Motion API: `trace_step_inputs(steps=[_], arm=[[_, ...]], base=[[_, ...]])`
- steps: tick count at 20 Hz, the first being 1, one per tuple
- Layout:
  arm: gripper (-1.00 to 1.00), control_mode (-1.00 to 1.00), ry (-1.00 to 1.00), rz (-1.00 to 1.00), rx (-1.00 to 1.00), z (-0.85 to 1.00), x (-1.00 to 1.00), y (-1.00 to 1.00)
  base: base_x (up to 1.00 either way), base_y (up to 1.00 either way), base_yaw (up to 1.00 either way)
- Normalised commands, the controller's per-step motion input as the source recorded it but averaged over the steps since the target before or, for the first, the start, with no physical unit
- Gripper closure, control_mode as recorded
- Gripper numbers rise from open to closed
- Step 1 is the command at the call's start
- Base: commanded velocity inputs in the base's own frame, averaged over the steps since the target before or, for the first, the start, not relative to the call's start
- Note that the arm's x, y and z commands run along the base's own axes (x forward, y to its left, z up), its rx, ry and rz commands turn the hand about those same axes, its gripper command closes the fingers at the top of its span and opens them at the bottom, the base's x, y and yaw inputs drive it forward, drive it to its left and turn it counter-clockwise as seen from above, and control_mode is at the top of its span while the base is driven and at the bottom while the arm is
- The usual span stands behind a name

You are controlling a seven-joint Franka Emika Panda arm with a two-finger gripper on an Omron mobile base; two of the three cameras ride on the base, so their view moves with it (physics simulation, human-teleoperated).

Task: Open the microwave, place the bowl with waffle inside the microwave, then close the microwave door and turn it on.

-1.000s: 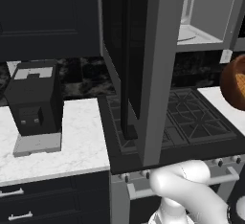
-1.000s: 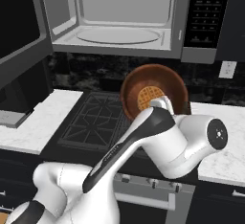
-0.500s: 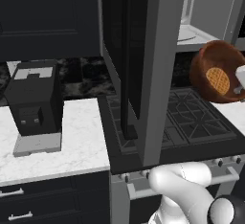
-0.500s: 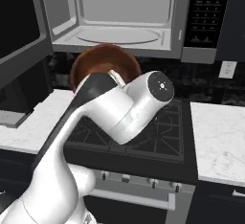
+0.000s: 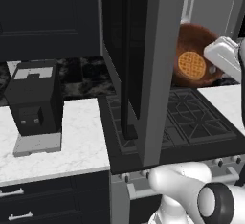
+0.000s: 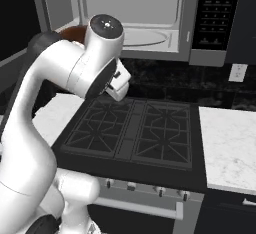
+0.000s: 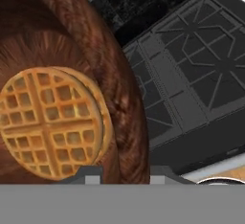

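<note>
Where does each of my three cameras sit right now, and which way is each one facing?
Left base view: behind-left of the arm, facing the open black glass microwave door, the black coffee machine and the dark reddish-brown bowl; white arm links lower right.
Right base view: behind-right, facing the grey-framed microwave cavity and black stovetop; white arm at left.
Hand view: on the hand, close on the bowl's round golden waffle.
All share the stovetop and bowl.

White marble counter [image 5: 72, 141] runs left of the black stove [image 6: 135, 133] — a black coffee machine [image 5: 33, 106] stands on it, toward the back. More counter sits right of the stove, bare marble — burner grates [image 6: 160, 128] lie flat on the stovetop.
</note>
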Motion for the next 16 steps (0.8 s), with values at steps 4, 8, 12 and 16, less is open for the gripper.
trace_step_inputs(steps=[4, 8, 12, 16], arm=[[1.0, -1.0, 0.05, -0.06, -0.11, 0.58, 0.65, 0.33], [1.0, -1.0, 0.02, -0.06, 0.02, 0.42, 0.47, 0.02], [1.0, -1.0, 0.0, -0.09, 0.09, 0.31, 0.49, 0.0], [1.0, -1.0, 0.01, -0.2, 0.05, 0.32, 0.78, 0.0]], base=[[0.0, 0.0, 0.0], [0.0, 0.0, 0.0], [0.0, 0.0, 0.0], [0.0, 0.0, 0.0]])
